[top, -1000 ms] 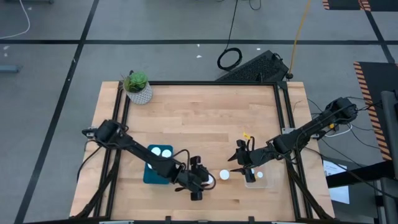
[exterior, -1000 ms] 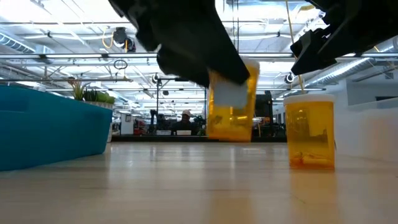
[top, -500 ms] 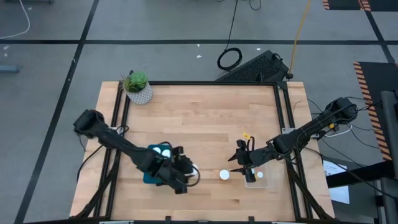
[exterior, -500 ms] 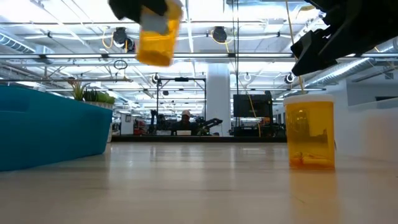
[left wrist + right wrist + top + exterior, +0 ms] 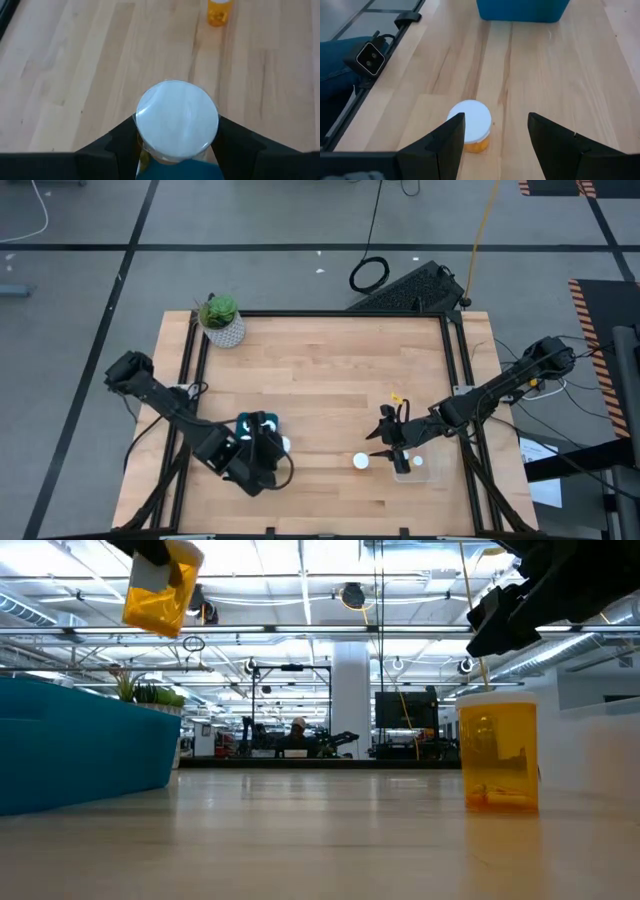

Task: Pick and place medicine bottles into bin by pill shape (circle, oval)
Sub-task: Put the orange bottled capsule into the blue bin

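Over the teal bin (image 5: 243, 463) at the desk's (image 5: 320, 370) front left, the left claw (image 5: 175, 150) is carrying a pill bottle (image 5: 176, 122), its two dark fingers clamped on the bottle's sides just under the round white cap. From the low camera this bottle (image 5: 160, 595) is hanging tilted, well above the bin wall (image 5: 90, 740), translucent orange with a pale label patch. Pill shape inside: cannot tell.

Progress, judged from the overhead camera: at least one white cap (image 5: 285, 444) is showing at the bin's edge beside the left claw (image 5: 258, 450), so some bottles appear already sorted there. A clear bin (image 5: 412, 466) at the front right is holding two more white-capped bottles (image 5: 418, 462). One bottle (image 5: 360, 462) is standing upright on bare wood between the two bins, just beside the right claw (image 5: 392, 442); this looks like the last loose one. Release of the carried bottle is not yet done.

The right claw (image 5: 492, 145) is hovering above that loose bottle (image 5: 470, 125), fingers spread apart and not touching it. Low camera: the loose bottle (image 5: 497, 750) is sitting flat, amber-walled, with a few pills at the bottom.

Plant in a white pot (image 5: 221, 318) is sitting at the far left corner, untouched.
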